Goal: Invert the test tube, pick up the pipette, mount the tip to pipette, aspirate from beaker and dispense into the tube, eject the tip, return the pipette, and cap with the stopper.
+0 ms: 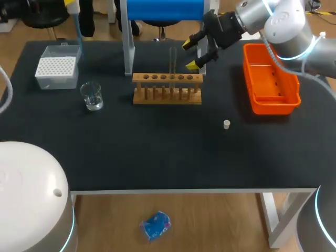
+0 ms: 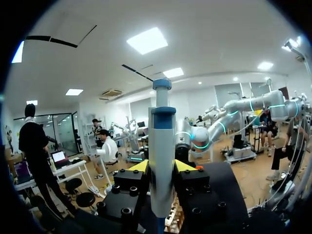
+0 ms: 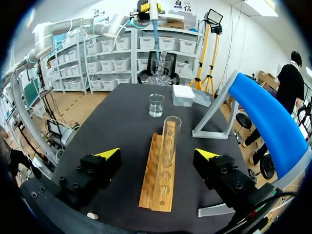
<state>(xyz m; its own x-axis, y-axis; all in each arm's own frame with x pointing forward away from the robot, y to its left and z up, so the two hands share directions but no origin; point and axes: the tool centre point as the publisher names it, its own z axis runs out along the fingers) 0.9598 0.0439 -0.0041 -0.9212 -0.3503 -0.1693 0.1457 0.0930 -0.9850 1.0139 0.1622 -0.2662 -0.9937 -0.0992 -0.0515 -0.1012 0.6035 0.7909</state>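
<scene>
Right pincer [image 1: 189, 55] spread beside test tube [image 1: 172, 60], black table [image 1: 157, 149]

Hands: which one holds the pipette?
The left hand, shut on the blue-grey pipette; the right hand is open and empty, near the test tube.

head looks down from above; right wrist shares its rack [image 3: 157, 178] close-up; left wrist faces upward.

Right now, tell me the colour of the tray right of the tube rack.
The tray is orange; the head view shows it best.
</scene>
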